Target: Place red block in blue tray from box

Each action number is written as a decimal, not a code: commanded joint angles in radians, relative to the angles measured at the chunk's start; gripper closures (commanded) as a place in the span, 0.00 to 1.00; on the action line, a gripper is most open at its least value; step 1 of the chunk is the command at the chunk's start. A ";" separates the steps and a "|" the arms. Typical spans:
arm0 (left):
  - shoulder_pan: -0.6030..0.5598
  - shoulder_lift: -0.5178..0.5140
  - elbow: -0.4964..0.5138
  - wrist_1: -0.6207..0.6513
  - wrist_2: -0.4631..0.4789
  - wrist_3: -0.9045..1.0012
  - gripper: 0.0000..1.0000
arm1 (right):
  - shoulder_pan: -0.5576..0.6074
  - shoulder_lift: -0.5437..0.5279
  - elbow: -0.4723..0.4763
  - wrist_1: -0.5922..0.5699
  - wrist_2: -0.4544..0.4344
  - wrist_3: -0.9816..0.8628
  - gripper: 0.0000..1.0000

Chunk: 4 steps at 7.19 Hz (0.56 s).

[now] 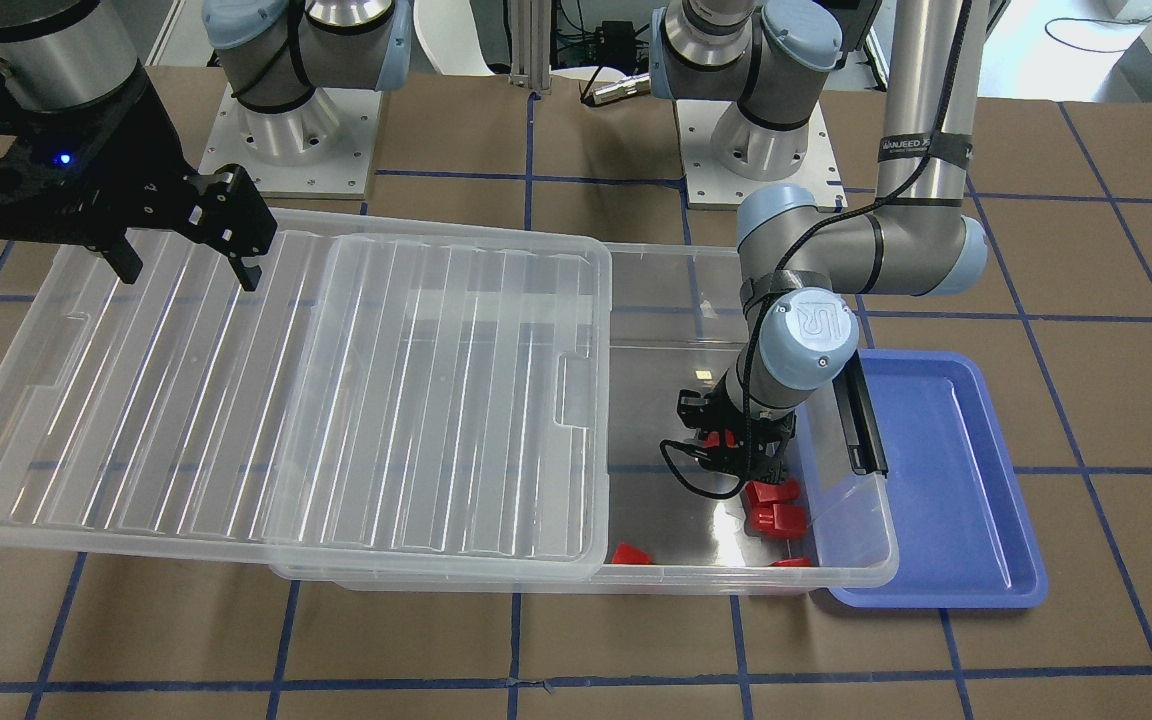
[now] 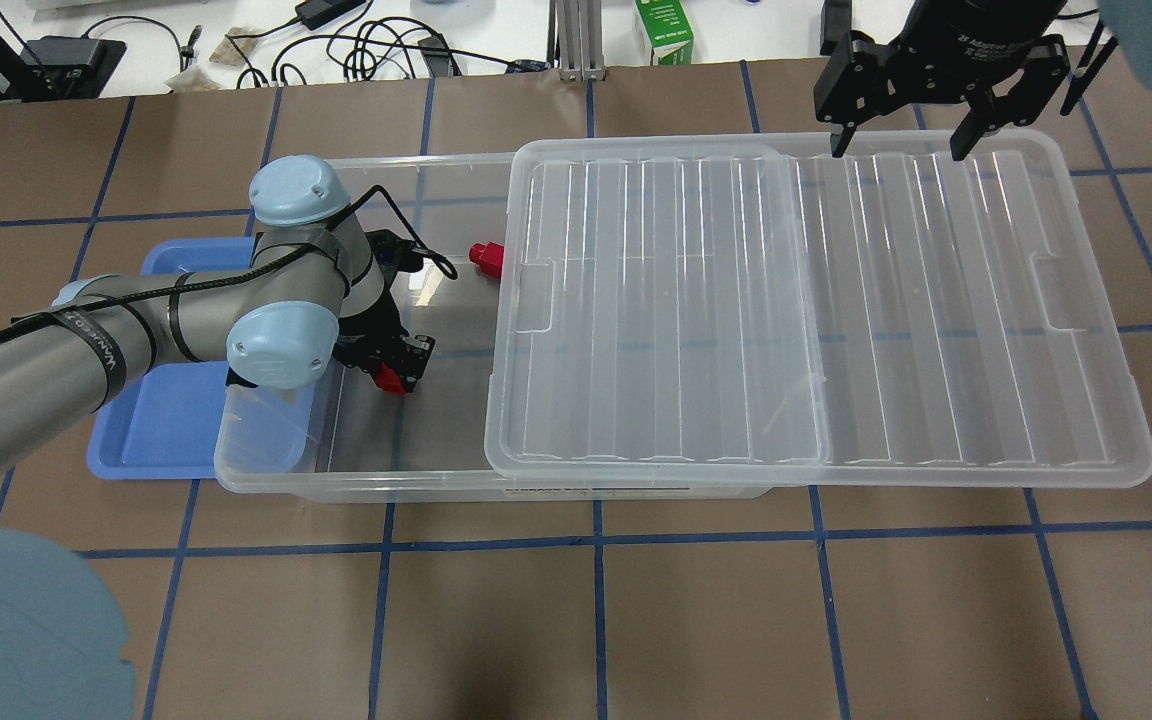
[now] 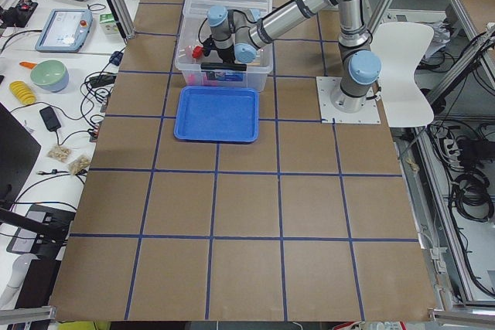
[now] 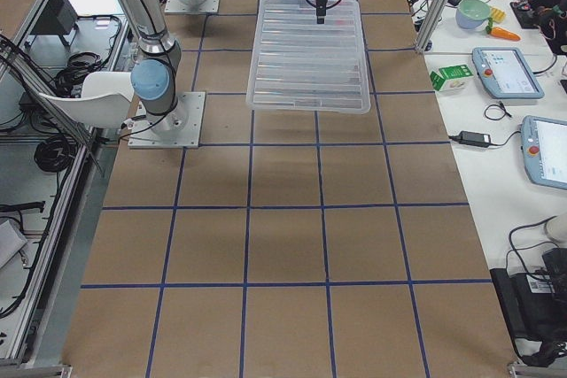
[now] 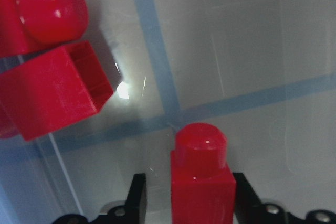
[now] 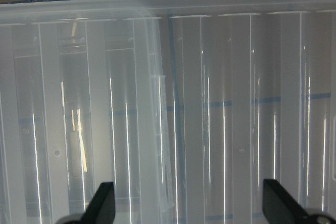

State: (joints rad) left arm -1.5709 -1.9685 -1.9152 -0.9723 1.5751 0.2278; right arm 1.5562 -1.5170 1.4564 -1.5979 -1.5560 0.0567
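Observation:
My left gripper (image 2: 401, 368) is down inside the open end of the clear box (image 2: 356, 488) and is closing on a red block (image 5: 202, 177), stub pointing away from the wrist camera. Two more red blocks (image 5: 47, 93) lie close by on the box floor, also seen from the front (image 1: 774, 505). Another red block (image 2: 486, 258) lies by the lid's edge. The blue tray (image 2: 166, 430) sits beside the box's short end, partly under my left arm. My right gripper (image 2: 901, 140) is open and empty, hovering over the far end of the lid (image 2: 816, 300).
The ribbed lid is slid sideways, covering most of the box and overhanging its far end (image 1: 136, 400). A black bar latch (image 1: 861, 415) hangs on the box wall next to the tray. Cables and a green carton (image 2: 664, 30) lie beyond the table's back edge.

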 commanded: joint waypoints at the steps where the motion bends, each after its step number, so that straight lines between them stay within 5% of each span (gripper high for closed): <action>1: 0.000 0.010 0.008 0.001 -0.001 0.001 1.00 | 0.008 -0.003 0.009 -0.007 -0.003 0.000 0.00; 4: -0.012 0.071 0.172 -0.205 0.005 -0.010 1.00 | 0.008 -0.003 0.009 -0.007 -0.004 0.000 0.00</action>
State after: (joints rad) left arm -1.5809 -1.9258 -1.8235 -1.0633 1.5792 0.2216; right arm 1.5645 -1.5201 1.4647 -1.6038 -1.5589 0.0567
